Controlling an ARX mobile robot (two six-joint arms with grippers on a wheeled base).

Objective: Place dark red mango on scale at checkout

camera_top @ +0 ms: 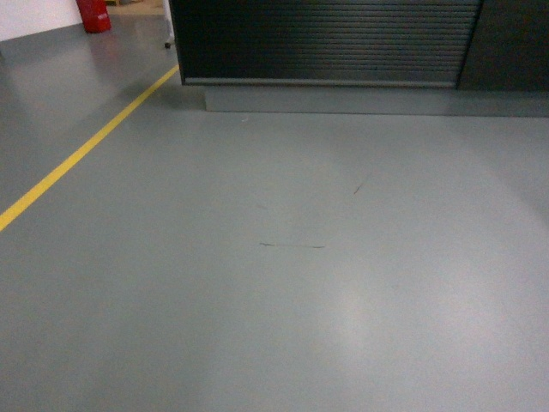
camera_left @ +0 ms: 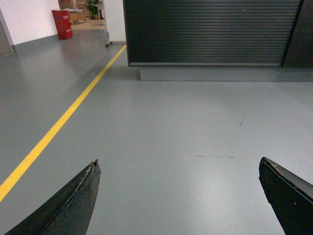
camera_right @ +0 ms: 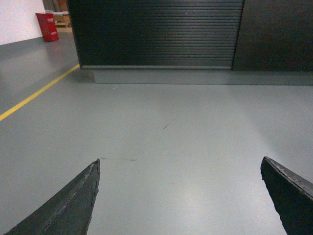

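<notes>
The checkout [camera_top: 326, 43] stands ahead as a dark counter with a horizontally ribbed front and a grey base; it also shows in the left wrist view [camera_left: 210, 32] and the right wrist view [camera_right: 156, 32]. The dark red mango and the scale are out of view. My left gripper [camera_left: 178, 164] is open over bare grey floor, its two dark fingers wide apart with nothing between them. My right gripper [camera_right: 180, 161] is open the same way, empty above the floor. Neither gripper shows in the head view.
A yellow floor line [camera_top: 81, 153] runs diagonally at the left toward the counter's corner. A red container [camera_top: 93, 15] stands at the far left by a white wall. Grey floor [camera_top: 292, 275] with faint scuff marks lies between me and the counter.
</notes>
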